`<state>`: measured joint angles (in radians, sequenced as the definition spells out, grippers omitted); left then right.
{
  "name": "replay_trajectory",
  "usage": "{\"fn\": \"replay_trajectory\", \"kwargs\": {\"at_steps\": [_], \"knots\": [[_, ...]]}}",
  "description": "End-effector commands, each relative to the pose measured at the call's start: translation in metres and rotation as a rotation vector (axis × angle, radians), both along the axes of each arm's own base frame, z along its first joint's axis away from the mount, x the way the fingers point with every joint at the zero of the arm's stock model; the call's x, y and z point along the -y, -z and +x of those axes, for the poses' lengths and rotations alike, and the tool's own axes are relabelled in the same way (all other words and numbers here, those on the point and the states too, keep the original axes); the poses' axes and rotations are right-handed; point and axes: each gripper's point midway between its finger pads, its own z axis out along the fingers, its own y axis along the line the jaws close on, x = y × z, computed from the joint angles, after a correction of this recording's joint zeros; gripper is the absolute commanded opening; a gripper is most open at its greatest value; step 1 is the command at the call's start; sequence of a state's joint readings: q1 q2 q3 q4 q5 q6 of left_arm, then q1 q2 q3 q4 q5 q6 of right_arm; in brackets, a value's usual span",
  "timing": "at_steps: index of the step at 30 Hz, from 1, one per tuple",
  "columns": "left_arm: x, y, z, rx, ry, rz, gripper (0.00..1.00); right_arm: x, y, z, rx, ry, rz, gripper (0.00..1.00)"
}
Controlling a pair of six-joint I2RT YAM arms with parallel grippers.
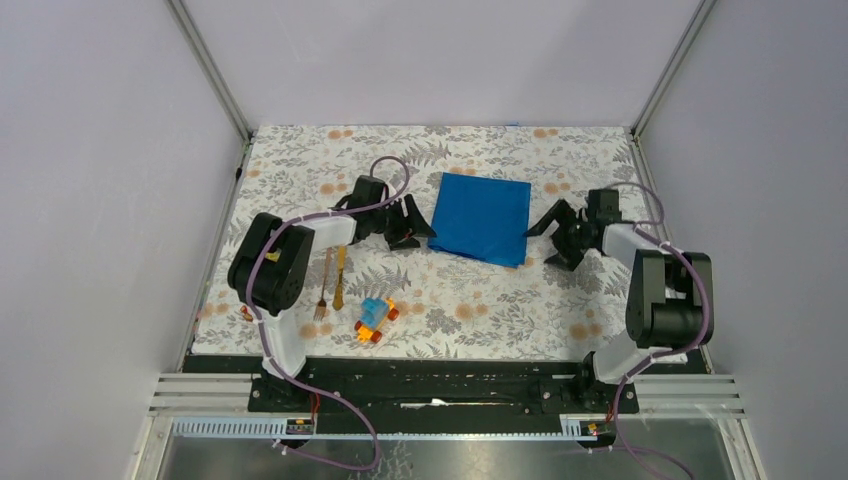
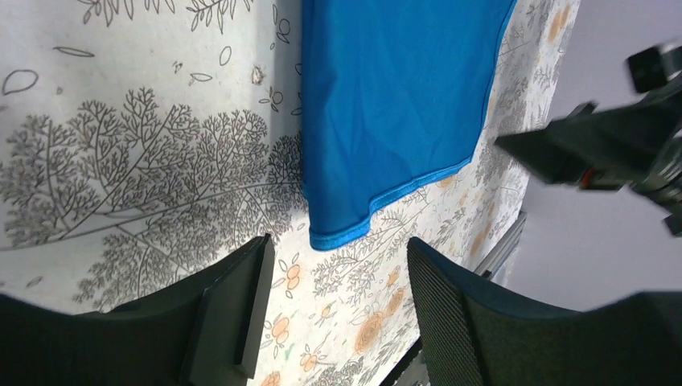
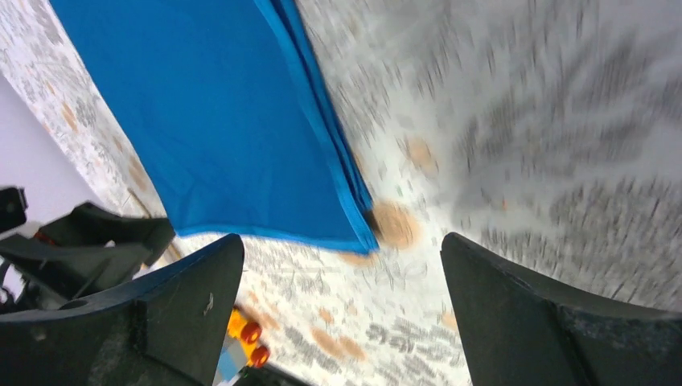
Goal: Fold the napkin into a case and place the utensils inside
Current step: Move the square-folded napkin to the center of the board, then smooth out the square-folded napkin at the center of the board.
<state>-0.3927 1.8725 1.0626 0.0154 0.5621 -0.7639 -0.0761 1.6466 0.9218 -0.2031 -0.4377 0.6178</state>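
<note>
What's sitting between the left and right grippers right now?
The folded blue napkin, flat on the floral tablecloth, with the left gripper and right gripper open on either side. The top view shows it best.

The left arm [image 1: 272,262] and right arm [image 1: 668,292] have black joints, white links, lilac cables, black fingers [image 2: 233,314].

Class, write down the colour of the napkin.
Plain bright blue napkin, clearest in the top external view.
</note>
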Motion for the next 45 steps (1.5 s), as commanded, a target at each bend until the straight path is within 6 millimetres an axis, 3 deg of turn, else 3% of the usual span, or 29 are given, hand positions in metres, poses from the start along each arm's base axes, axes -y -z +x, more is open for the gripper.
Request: {"fn": "replay_trajectory", "kwargs": {"at_steps": [1,7,10,12,18,24,31,34,37,45], "knots": [[0.019,-0.006,0.004,-0.014,0.035,-0.109,0.63,-0.021,-0.007,-0.016,0.002,0.135,0.164,1.0],[0.021,0.005,0.006,-0.023,0.03,-0.114,0.5,-0.03,0.02,-0.035,-0.108,0.215,0.167,0.98],[0.017,0.011,0.005,-0.03,0.008,-0.115,0.41,-0.036,0.032,-0.046,-0.164,0.286,0.159,0.94],[0.014,0.012,0.005,-0.041,-0.011,-0.135,0.35,-0.038,0.032,-0.044,-0.146,0.315,0.15,0.86],[0.006,0.017,0.008,-0.087,-0.065,-0.209,0.14,-0.026,0.042,-0.049,-0.189,0.368,-0.03,0.73],[0.005,0.022,0.003,-0.115,-0.086,-0.243,0.02,-0.028,0.043,-0.06,-0.329,0.352,-0.243,0.65],[0.006,0.024,0.0,-0.133,-0.103,-0.277,0.0,-0.046,0.036,-0.065,-0.371,0.392,-0.287,0.64],[0.006,0.025,-0.002,-0.135,-0.108,-0.28,0.0,-0.043,0.036,-0.067,-0.431,0.434,-0.347,0.63],[0.005,0.026,-0.003,-0.138,-0.113,-0.286,0.0,-0.049,0.039,-0.062,-0.468,0.443,-0.342,0.54],[0.006,0.026,-0.006,-0.139,-0.104,-0.296,0.0,-0.038,0.034,-0.047,-0.42,0.489,-0.4,0.54]]}}
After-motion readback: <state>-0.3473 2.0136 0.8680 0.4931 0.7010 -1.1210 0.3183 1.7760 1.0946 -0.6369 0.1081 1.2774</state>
